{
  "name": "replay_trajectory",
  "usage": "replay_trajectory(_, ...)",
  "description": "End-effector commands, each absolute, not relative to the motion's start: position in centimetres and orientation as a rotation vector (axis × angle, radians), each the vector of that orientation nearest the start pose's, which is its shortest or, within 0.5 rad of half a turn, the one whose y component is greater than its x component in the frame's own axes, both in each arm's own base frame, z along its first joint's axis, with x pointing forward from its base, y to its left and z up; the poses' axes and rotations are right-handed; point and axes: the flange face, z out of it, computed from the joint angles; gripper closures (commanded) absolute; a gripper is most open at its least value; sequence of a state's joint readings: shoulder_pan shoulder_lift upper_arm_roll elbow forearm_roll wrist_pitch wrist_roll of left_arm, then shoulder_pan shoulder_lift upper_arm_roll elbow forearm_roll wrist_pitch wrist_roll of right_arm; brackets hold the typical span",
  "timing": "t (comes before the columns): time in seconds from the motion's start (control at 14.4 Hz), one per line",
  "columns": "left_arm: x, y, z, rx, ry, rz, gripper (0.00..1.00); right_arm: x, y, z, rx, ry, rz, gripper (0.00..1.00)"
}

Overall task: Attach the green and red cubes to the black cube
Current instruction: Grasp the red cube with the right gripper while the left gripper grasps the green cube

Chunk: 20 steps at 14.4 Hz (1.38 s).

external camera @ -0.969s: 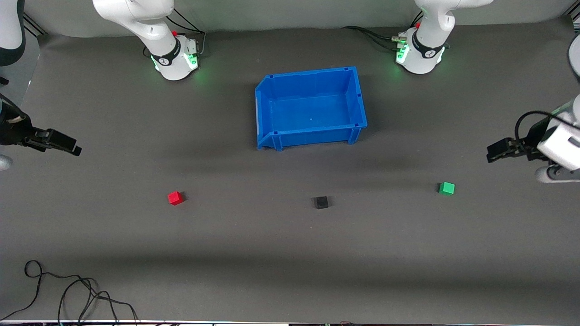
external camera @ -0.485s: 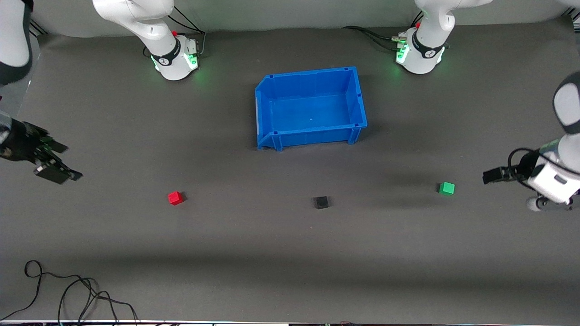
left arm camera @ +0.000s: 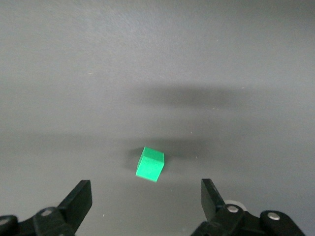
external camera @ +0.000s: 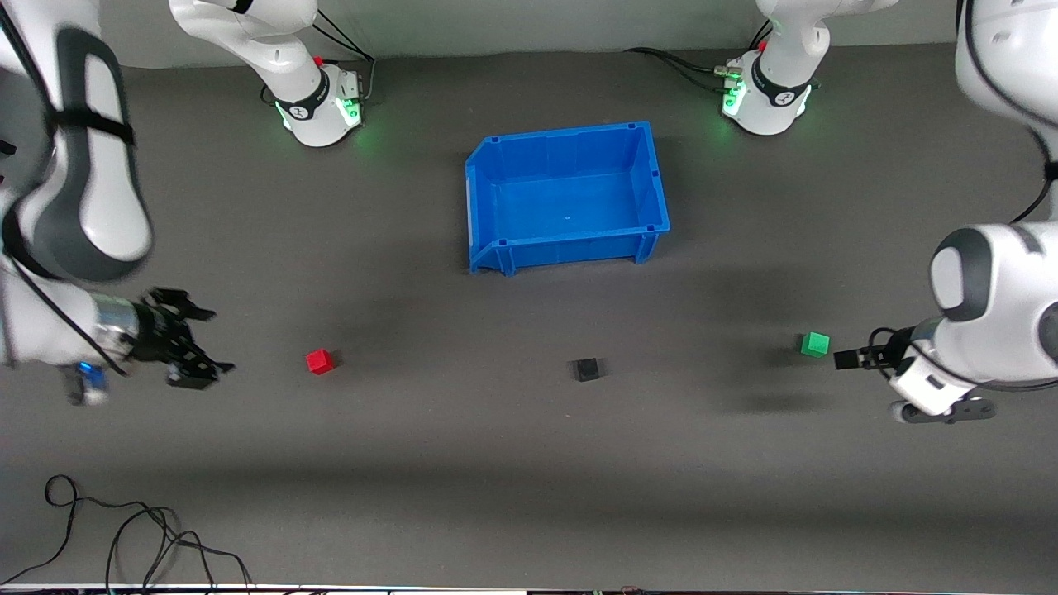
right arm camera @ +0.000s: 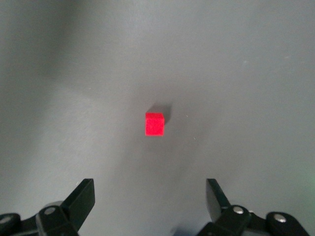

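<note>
Cubes [external camera: 586, 368] apart, both tools open

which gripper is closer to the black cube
Left. The left gripper, open beside the green cube, is closer to the black cube than the right gripper, open beside the red cube.

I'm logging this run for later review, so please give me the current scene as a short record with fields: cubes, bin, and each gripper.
red cube: on the mat, toward the right arm's end, untouched
black cube: on the mat between the two coloured cubes, alone
green cube: on the mat, toward the left arm's end, untouched
blue bin: farther from the front camera than the cubes
left gripper: open, beside the green cube
right gripper: open, short of the red cube
attached so far: none
</note>
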<state>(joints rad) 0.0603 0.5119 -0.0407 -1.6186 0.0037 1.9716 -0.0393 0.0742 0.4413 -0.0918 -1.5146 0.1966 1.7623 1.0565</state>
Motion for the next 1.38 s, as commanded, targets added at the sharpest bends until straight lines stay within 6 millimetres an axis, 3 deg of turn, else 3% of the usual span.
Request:
replay_trajectory(0.0,66.8,1.4,28.5,-3.147,0.000,0.292,0.14,67.1,3.7,32.9,-2.620,1.636,0.361,0.00)
replay_trajectory(0.14,66.8,2.7,25.0,-3.156,0.106,0.315,0.20,66.9,4.5,28.6,-2.661,1.573,0.334,0.00)
replay_trajectory(0.28,66.6,3.6,21.5,-3.161,0.246,0.339,0.28,66.9,5.0,25.6,-2.669,1.572,0.312,0.00)
replay_trajectory(0.35,66.1,3.5,20.7,-3.160,0.274,0.365,0.29,67.0,5.2,24.3,-2.674,1.573,0.306,0.00)
replay_trajectory(0.62,64.3,2.4,20.3,-3.151,0.335,0.426,0.30,66.0,4.8,20.5,-2.698,1.561,0.324,0.00)
replay_trajectory(0.97,62.9,2.5,19.4,-3.148,0.385,0.462,0.31,64.6,4.6,18.5,-2.659,1.593,0.332,0.01)
replay_trajectory(1.25,62.7,2.2,18.9,-3.148,0.392,0.457,0.52,64.0,4.5,18.5,-2.661,1.596,0.348,0.40)
replay_trajectory(1.32,62.9,2.4,19.3,-3.149,0.394,0.447,0.63,64.1,4.5,18.5,-2.661,1.596,0.348,0.51)
